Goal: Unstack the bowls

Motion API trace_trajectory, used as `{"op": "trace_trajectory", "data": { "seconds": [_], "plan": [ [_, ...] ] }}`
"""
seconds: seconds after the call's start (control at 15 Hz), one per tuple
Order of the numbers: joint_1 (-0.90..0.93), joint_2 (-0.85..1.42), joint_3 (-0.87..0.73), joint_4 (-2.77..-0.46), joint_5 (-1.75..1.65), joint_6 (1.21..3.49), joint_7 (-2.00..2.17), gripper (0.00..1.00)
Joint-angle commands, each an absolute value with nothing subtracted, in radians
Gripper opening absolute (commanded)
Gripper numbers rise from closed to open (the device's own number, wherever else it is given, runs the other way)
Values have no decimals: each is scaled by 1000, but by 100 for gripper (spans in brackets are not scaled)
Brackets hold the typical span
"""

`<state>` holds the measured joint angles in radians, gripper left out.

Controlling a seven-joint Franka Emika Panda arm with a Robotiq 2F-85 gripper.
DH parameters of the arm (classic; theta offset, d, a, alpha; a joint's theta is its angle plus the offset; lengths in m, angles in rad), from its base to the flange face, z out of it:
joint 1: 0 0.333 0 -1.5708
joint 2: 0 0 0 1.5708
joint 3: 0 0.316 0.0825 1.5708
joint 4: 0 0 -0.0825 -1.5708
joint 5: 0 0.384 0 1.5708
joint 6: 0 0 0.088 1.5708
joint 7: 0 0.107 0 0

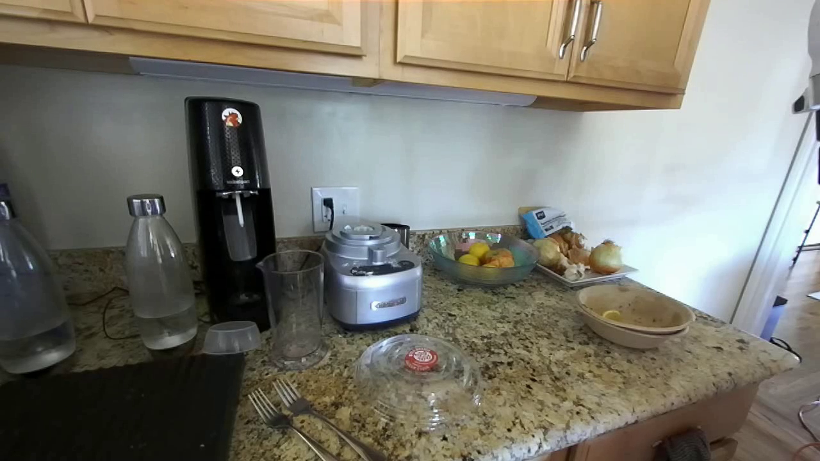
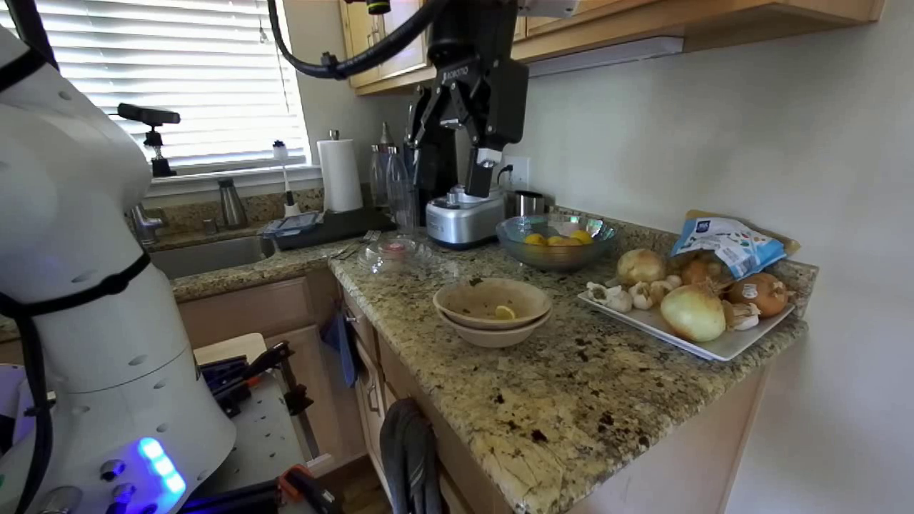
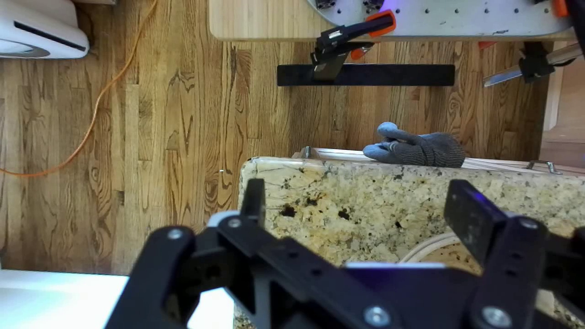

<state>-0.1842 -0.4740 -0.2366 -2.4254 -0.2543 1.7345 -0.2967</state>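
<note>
Two beige bowls stand stacked on the granite counter. In both exterior views the upper bowl [image 1: 647, 307] [image 2: 471, 300] sits slightly tilted inside the lower bowl [image 1: 631, 337] [image 2: 493, 338], which shows mostly as its outer wall. The upper bowl holds a lemon slice [image 1: 612, 315] [image 2: 505, 313] and dark specks. My gripper [image 2: 451, 182] is open and empty, high above the counter and the bowls. In the wrist view the open fingers [image 3: 356, 194] have counter beneath them. Part of the upper bowl [image 3: 452, 257] shows there by the right finger; the gripper hides the rest.
The glass fruit bowl [image 1: 483, 272] [image 2: 557, 250] and a plate of onions and garlic [image 2: 664, 341] stand near the wall. A clear plastic lid [image 1: 419, 381], forks [image 1: 301, 416] and a food processor [image 1: 375, 282] are further along. Cabinets [image 2: 714, 18] hang above. A glove [image 3: 420, 148] hangs at the counter's edge.
</note>
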Motion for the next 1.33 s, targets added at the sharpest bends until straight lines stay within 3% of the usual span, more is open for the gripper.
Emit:
{"op": "trace_trajectory", "data": {
  "seconds": [0.0,0.6,1.27],
  "plan": [
    [-165,-477,-232,-2438,-222,1748,-286,100],
    [-79,-495,-145,-2572,15,1959,-226,100],
    [-88,-462,-162,-2551,41,1945,-230,100]
  ]
}}
